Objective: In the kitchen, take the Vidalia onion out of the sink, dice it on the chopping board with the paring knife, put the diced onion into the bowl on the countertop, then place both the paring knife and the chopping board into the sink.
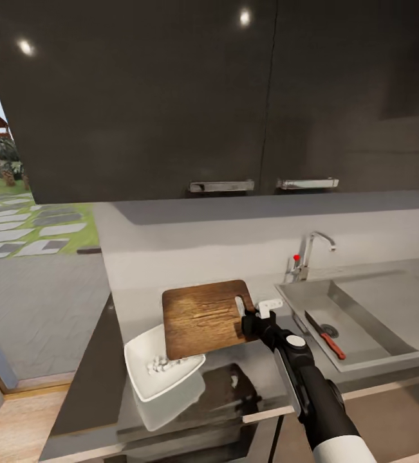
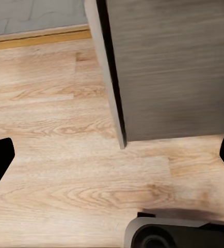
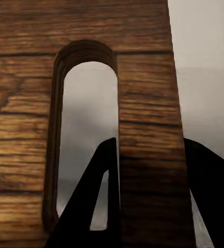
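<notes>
My right gripper (image 1: 251,316) is shut on the chopping board (image 1: 203,318), pinching the strip beside its handle slot. The brown board is held off the grey countertop (image 1: 135,299), its near corner over the white bowl (image 1: 143,379). Small pale diced onion bits (image 1: 161,366) lie in the bowl. The paring knife (image 1: 326,335), red handle and dark blade, lies in the sink (image 1: 370,308) near the drain. In the right wrist view the board (image 3: 143,93) sits between my dark fingers (image 3: 89,206). My left gripper (image 2: 112,157) hangs open over wooden floor.
A chrome faucet (image 1: 313,252) with a tiny red knob (image 1: 296,258) stands behind the sink. Dark wall cabinets (image 1: 170,96) hang above the counter. A window on the left looks onto a garden. A cabinet side (image 2: 169,67) stands over the plank floor (image 2: 55,155).
</notes>
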